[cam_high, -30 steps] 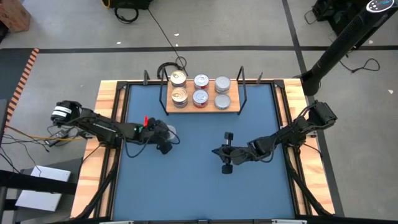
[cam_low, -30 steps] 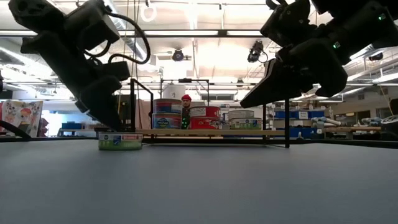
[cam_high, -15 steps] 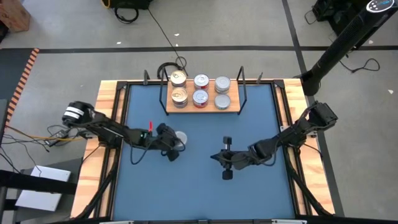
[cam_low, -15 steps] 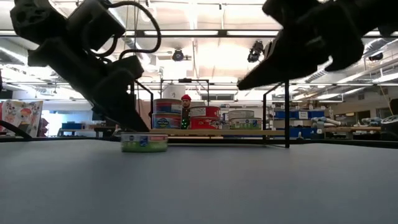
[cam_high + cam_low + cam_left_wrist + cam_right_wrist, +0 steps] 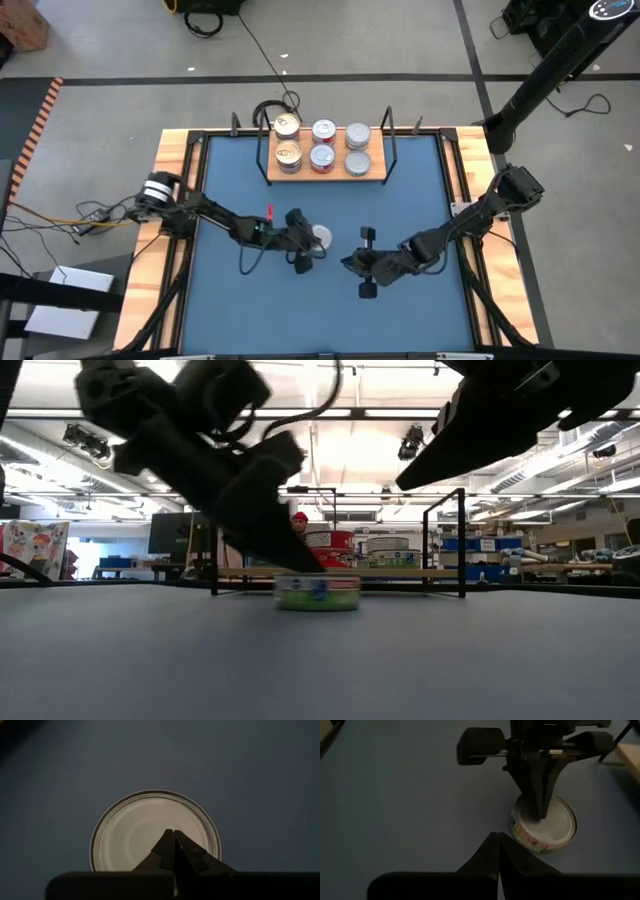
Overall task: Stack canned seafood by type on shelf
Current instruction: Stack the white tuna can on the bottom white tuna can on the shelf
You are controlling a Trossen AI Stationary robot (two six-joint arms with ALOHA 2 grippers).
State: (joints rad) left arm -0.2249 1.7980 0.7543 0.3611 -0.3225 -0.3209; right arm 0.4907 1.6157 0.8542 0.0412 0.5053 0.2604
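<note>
From above, the left gripper [image 5: 308, 252] has its pinched-shut fingertips on a lone can [image 5: 320, 237] mid-table, well short of the shelf [image 5: 325, 168] with its six cans, the right gripper [image 5: 352, 264] near it, also closed and empty. At table height the can [image 5: 317, 591] lies flat under the tips. In both wrist views nothing is clasped; I judge this a nudging step, so next the jaws must open to straddle it

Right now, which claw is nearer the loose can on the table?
Left. The left claw, shut, presses on the can; the right claw, shut, hangs just beside it, apart.
</note>
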